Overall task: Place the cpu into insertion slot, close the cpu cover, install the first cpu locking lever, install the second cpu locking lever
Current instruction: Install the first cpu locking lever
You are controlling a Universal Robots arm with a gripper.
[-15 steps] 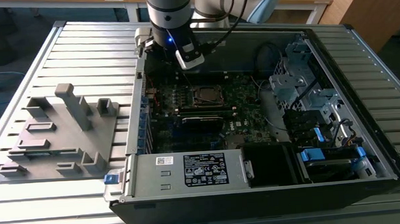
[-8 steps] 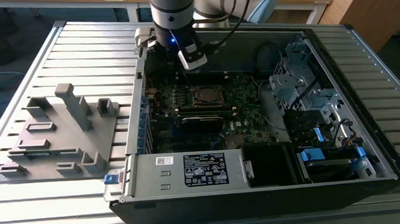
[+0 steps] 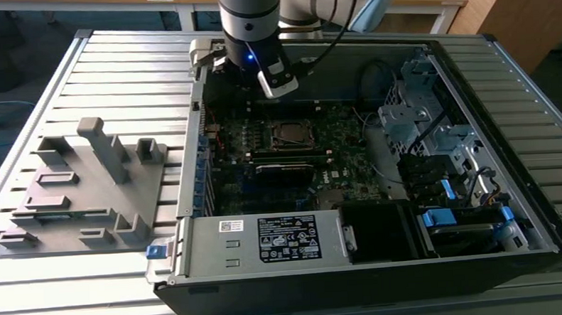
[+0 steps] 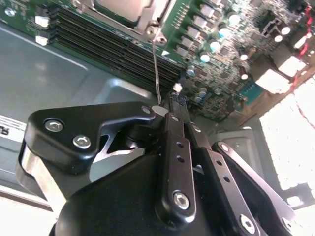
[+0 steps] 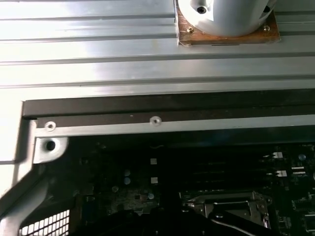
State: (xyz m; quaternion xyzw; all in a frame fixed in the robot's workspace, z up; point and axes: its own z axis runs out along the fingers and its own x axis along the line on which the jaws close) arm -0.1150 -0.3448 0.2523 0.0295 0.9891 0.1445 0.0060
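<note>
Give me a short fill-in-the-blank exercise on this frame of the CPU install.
1. The grey fixture lies to the exterior view's ___ of the computer case.
2. In the second wrist view, the cpu sits under the cpu ___.
3. The claw is nearest a thin wire ___.
Missing: left; cover; lever.

Exterior view: even daylight. The slatted table [image 3: 116, 72] is bright and pale, and lightest at its near left. The inside of the computer case [image 3: 363, 285] is dim, with the motherboard [image 3: 342, 151] in shade. A small blue lamp [image 3: 249, 58] glows on the arm.

Second wrist view: a patch [image 4: 290, 142] beyond the motherboard [image 4: 221, 44] is burnt out to white, with detail lost. The cpu cover [image 4: 153, 19] carries a pale sheen.

First wrist view: the table [image 5: 74, 54] glares to near white. The motherboard [image 5: 147, 187] is almost black, with only a few glints.
</note>
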